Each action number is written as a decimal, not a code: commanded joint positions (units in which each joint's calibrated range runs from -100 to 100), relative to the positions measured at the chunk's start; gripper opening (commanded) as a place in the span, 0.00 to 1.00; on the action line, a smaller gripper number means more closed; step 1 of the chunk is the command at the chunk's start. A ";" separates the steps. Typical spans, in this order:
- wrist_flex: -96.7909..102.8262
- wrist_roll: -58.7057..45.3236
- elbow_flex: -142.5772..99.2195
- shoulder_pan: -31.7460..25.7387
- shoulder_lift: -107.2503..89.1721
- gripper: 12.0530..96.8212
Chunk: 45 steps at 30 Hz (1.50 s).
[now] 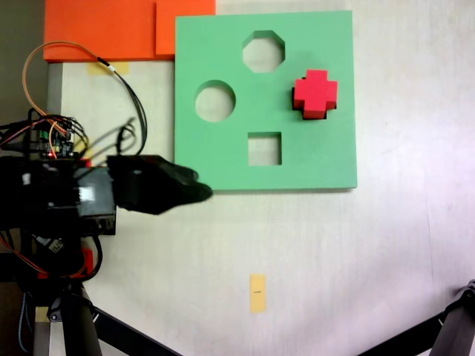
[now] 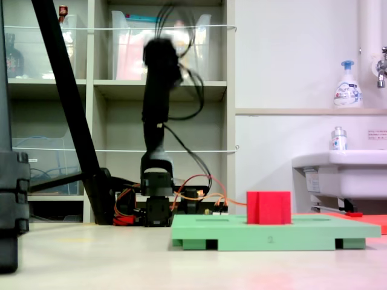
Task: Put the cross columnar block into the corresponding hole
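The red cross columnar block [image 1: 315, 93] stands upright in the right part of the green foam board [image 1: 223, 167], seated in the cross hole [image 1: 296, 109], of which just a dark sliver shows at the block's lower left. From the side, the block [image 2: 268, 207] sticks up above the board [image 2: 242, 232]. My gripper [image 1: 199, 193] is a blurred dark shape over the table just off the board's lower left corner, well away from the block. Nothing shows in it. The blurred arm [image 2: 161, 66] rises high behind the board.
The board also has octagonal [image 1: 263, 51], round [image 1: 215, 101] and square [image 1: 264, 148] cutouts. Orange foam sheets [image 1: 104, 30] lie at the top left. Loose wires [image 1: 130, 93] trail by the arm base. A yellow tape strip [image 1: 257, 292] marks the table. Tripod legs [image 1: 111, 326] cross the bottom corners.
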<state>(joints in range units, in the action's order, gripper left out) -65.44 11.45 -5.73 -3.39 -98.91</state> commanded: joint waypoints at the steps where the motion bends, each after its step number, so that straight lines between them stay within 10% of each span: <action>1: 18.31 -1.76 1.15 2.64 -1.09 0.46; 8: 19.08 -1.51 -26.67 5.03 -1.09 0.52; 15: 92.74 -5.96 -85.10 4.79 -1.09 0.41; 45: 67.03 -5.96 -94.27 3.47 -1.09 0.43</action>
<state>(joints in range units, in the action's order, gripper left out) 6.61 5.79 -98.63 0.07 -99.59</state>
